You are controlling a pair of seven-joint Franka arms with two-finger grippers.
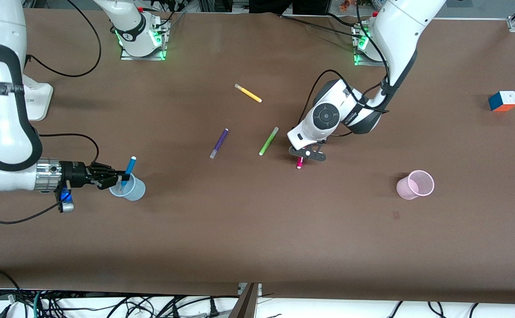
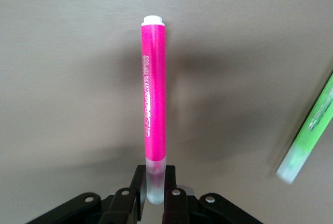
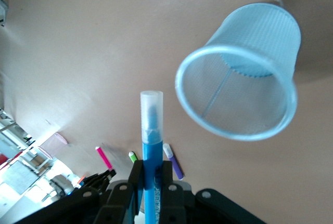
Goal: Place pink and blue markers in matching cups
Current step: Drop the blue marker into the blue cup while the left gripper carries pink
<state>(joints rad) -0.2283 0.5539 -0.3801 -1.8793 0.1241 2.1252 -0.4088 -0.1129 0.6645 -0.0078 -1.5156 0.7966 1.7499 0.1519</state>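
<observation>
Pinching the blue marker (image 1: 128, 170) over the blue cup (image 1: 130, 188) — right end effector (image 1: 120, 179); left end effector (image 1: 307, 154) grips the pink marker (image 2: 154, 96).

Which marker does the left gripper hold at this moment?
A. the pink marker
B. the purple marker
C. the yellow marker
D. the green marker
A. In the left wrist view the left gripper is shut on the capped end of the pink marker, while the green marker, purple marker and yellow marker lie free on the table.
</observation>
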